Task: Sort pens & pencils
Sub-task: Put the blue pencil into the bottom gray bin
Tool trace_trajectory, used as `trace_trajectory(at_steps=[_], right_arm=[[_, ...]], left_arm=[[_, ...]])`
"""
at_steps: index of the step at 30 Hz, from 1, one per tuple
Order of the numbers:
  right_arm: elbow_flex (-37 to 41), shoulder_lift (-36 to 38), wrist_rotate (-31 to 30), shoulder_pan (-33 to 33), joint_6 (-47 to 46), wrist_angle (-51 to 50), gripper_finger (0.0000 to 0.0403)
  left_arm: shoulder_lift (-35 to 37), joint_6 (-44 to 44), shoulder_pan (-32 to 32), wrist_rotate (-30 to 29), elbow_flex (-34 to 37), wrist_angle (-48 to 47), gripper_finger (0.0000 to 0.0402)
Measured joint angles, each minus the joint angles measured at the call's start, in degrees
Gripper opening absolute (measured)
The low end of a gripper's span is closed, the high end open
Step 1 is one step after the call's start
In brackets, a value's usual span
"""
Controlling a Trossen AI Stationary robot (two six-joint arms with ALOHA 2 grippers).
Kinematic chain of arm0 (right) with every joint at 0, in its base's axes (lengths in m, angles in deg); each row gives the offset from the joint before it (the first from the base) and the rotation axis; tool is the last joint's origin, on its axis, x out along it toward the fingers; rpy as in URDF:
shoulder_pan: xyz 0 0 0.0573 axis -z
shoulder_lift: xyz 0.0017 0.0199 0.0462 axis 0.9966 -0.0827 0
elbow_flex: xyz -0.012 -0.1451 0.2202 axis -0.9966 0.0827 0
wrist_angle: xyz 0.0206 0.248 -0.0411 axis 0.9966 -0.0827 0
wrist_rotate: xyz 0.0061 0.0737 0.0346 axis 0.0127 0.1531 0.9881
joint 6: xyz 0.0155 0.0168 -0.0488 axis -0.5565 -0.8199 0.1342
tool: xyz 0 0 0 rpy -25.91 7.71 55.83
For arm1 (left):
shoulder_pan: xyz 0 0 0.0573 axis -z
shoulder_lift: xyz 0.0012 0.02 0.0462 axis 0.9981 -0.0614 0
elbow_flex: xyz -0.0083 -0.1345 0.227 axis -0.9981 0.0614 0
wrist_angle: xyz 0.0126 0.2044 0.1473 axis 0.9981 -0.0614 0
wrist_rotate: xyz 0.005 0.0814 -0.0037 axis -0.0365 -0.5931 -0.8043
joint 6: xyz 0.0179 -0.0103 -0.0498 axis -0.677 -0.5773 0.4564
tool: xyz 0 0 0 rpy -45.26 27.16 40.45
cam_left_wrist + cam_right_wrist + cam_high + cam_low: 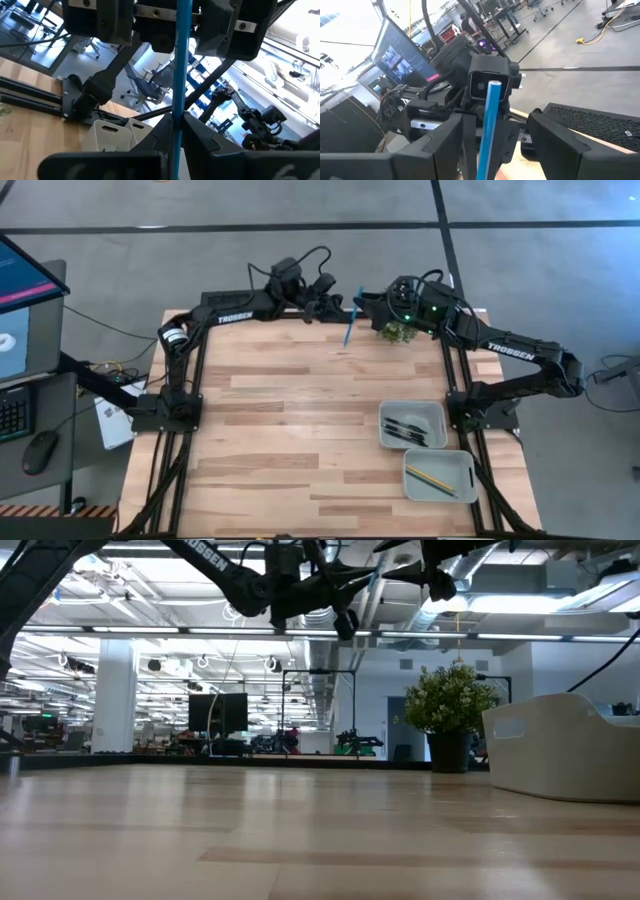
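While both arms meet above the table's far edge, the blue pencil (pixel 351 322) hangs between them: the left gripper (pixel 333 300) is clamped on it; the right gripper (pixel 368 304) stands open around its other end. Risk: if the left lets go before the right closes, the smooth, thin shaft could slip and fall. Grey trays, moulded plastic: one (pixel 438 416) holds slim black pens (pixel 405 430), the other (pixel 466 470) a yellow pencil (pixel 431 478) (wood-grain tabletop otherwise).

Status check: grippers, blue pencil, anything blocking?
Left gripper shut on blue pencil, held in the air. Right gripper open around it. Nothing blocking; yellow pencil lies in a tray.
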Motion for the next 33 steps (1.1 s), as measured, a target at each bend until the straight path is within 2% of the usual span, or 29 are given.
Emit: trace_trajectory(at_steps=[6, 15, 21, 25, 33], right_arm=[[0.0, 0.0, 0.2, 0.0, 0.0, 0.0, 0.0222], [0.0, 0.0, 0.2, 0.0, 0.2, 0.0, 0.0114], [0.0, 0.0, 0.7, 0.0, 2.2, 0.1, 0.0061], [0.0, 0.0, 0.9, -0.4, 3.1, 0.3, 0.0041], [0.0, 0.1, 1.0, -0.7, 4.1, 0.1, 0.0042]], left_arm=[[0.0, 0.0, 0.6, -0.7, 0.0, 0.0, 0.0016], [0.0, 0.0, 0.6, -0.8, 0.0, 0.1, 0.0016], [0.0, -0.1, 0.6, -0.8, 0.0, -0.1, 0.0016], [0.0, -0.1, 0.6, -0.8, 0.0, -0.1, 0.0016], [0.0, -0.1, 0.6, -1.7, 0.0, -0.3, 0.0024]])
